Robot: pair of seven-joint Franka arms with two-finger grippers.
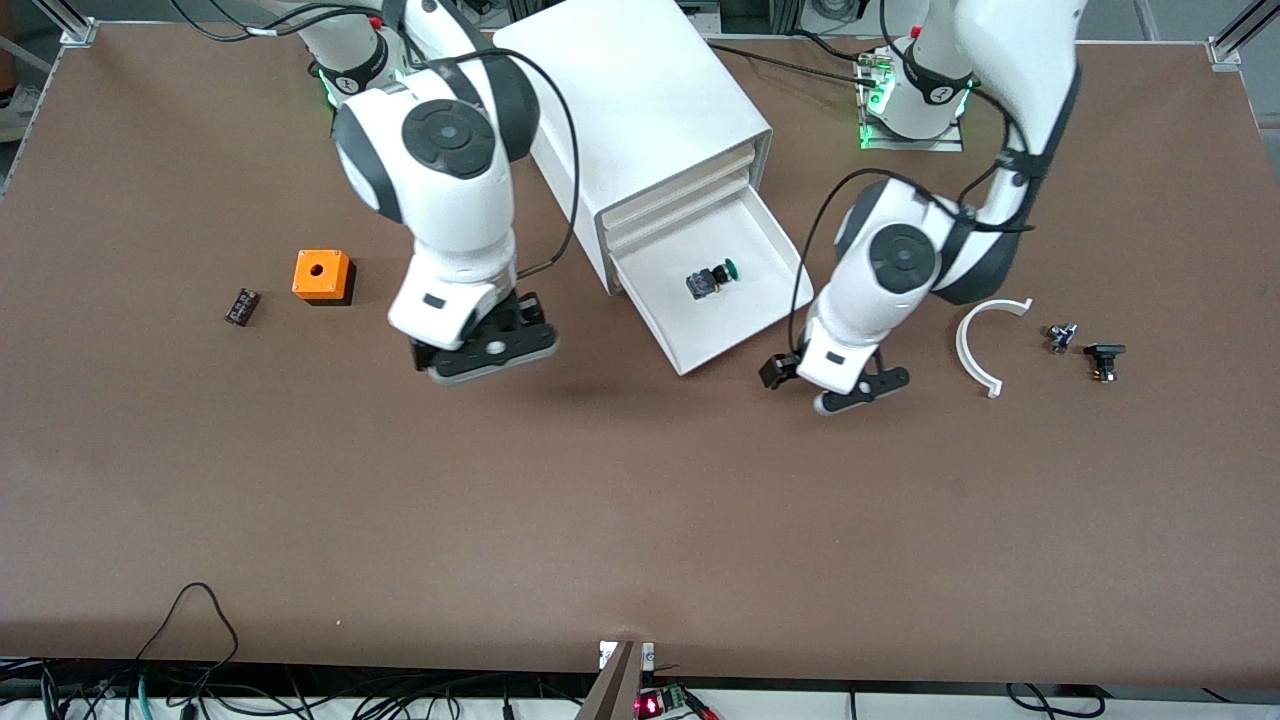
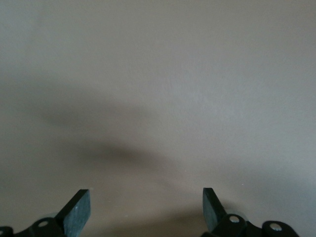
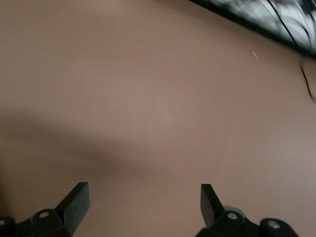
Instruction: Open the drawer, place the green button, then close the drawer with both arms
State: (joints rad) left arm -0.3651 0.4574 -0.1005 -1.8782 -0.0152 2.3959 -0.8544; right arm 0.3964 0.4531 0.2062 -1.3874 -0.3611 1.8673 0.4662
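The drawer (image 1: 765, 235), the lowest one of the white cabinet (image 1: 640, 110), is pulled out. The button (image 1: 711, 278) with its green cap lies inside it. My left gripper (image 1: 850, 385) is open and empty over the bare table beside the drawer's front corner, toward the left arm's end; its fingers (image 2: 76, 212) frame only table. My right gripper (image 1: 490, 352) is open and empty over the table beside the drawer, toward the right arm's end; its fingers (image 3: 74, 202) also frame only bare table.
An orange cube with a hole (image 1: 321, 274) and a small black part (image 1: 241, 306) lie toward the right arm's end. A white curved piece (image 1: 980, 345) and two small dark parts (image 1: 1061, 337) (image 1: 1104, 360) lie toward the left arm's end.
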